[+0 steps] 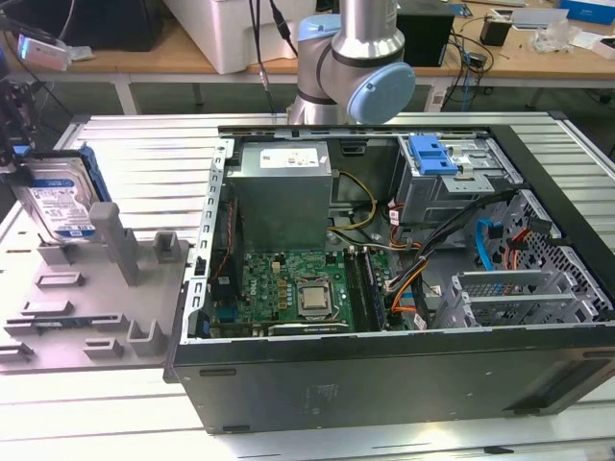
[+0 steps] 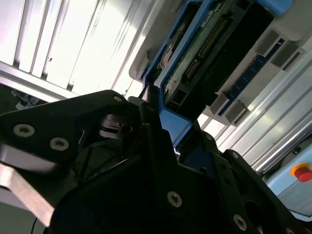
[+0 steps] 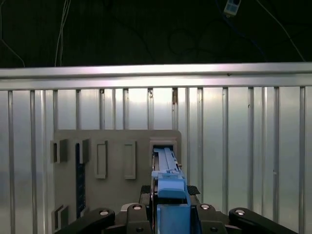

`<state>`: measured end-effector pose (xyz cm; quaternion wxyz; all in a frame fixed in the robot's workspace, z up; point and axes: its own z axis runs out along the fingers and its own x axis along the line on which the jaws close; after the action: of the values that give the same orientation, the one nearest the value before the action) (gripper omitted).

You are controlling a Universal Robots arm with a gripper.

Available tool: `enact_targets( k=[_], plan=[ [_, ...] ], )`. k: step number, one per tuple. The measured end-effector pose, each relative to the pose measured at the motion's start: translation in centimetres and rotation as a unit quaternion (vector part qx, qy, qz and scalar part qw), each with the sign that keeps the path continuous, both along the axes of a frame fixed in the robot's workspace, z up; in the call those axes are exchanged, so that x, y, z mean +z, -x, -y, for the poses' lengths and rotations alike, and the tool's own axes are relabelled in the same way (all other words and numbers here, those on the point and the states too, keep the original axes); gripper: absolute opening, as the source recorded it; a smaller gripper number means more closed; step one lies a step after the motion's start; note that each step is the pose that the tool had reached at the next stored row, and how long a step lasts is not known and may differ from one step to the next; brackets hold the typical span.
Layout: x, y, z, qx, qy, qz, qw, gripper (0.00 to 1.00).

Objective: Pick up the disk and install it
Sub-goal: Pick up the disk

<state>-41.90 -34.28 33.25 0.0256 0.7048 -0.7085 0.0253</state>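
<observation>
One narrow hold: the gripper (image 3: 170, 192) is clamped on the smooth blue plastic rail of the disk (image 1: 62, 197), which stands upright at the grey moulded fixture (image 1: 67, 288) at nine o'clock in the exterior view; the rail might slip, or the flat metal body could snag the sheet-steel rim of the open case (image 1: 384, 384) at three o'clock

At the exterior view's left, grey posts (image 1: 121, 240) on the tray (image 1: 58, 317) crowd the disk (image 1: 62, 197). Farther right, cables (image 1: 461, 213) cross the open computer case (image 1: 384, 375) beside the drive cage (image 1: 452, 184). Above the slatted table (image 1: 144, 144) there is passing room.
</observation>
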Motion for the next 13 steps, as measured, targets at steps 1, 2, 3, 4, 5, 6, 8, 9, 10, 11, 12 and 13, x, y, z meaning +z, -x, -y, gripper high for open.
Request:
enact_targets(
  k=[1,2,3,4,5,6,8,9,10,11,12,13],
  plan=[
    [0.15,0.0,0.0,0.0,0.0006,0.0,1.0,0.36],
    [0.27,0.0,-0.01,0.0,0.001,0.0,1.0,0.36],
    [0.49,0.0,-0.03,0.0,0.0018,0.0,1.0,0.36],
    [0.64,0.0,-0.04,0.0,0.0023,0.0,1.0,0.36],
    [0.75,0.0,-0.06,0.0,0.0027,0.0,1.0,0.36],
    [0.94,0.0,-0.1,0.0,0.0034,0.0,1.0,0.36],
    [1.17,0.0,-0.12,0.0,0.0041,0.0,1.0,0.36],
    [1.35,0.0,-0.14,0.0,0.0045,0.0,1.0,0.36],
    [1.5,0.0,-0.14,0.0,0.0048,0.0,1.0,0.36],
    [1.82,-0.1,-0.15,0.0,0.0051,0.0,1.0,0.36],
    [2.14,-0.1,-0.16,0.0,0.0055,0.0,1.0,0.36],
    [2.62,-0.1,-0.16,0.0,0.0061,0.0,1.0,0.36]
  ],
)
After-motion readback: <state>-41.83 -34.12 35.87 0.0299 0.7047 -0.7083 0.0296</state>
